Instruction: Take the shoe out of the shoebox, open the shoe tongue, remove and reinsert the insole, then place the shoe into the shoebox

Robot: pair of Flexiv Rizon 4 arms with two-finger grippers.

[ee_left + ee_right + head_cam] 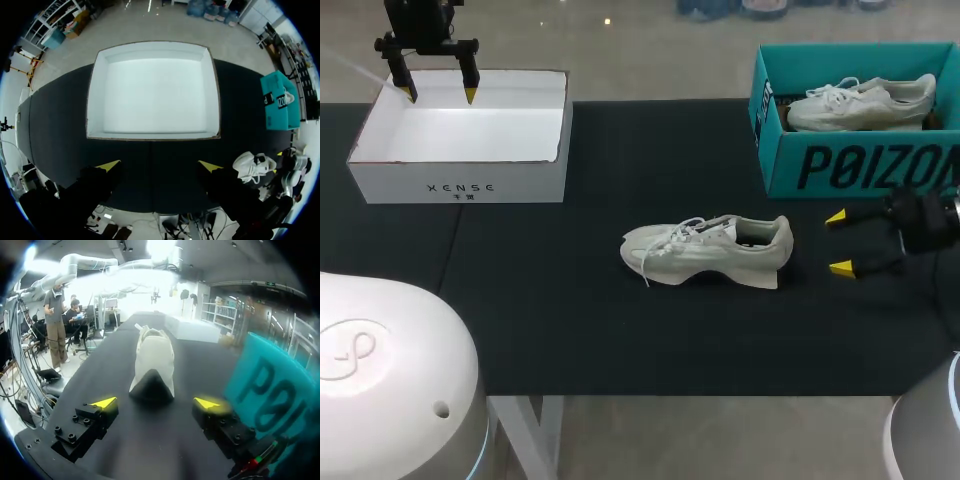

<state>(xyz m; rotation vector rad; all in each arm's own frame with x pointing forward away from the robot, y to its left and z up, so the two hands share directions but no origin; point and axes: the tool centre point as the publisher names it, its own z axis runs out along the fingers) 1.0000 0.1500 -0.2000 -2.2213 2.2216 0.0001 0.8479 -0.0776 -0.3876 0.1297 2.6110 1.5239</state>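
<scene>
A pale grey-white shoe (708, 250) stands on its sole in the middle of the black table, toe to the left and heel toward my right gripper. A second matching shoe (860, 103) rests inside the teal shoebox (850, 165) at the back right. My right gripper (840, 242) stands open just behind the shoe's heel, low over the table. In the right wrist view the shoe (152, 365) lies ahead of the open right gripper (156, 403), apart from it. My left gripper (439, 95) hangs open above the white box (460, 150), nothing between its fingers.
The white box (152, 92) is open-topped and empty, at the back left. In the left wrist view the shoe (255, 166) and teal shoebox (280, 100) show off to one side of the left gripper (159, 165). A seam crosses the black mat near the white box.
</scene>
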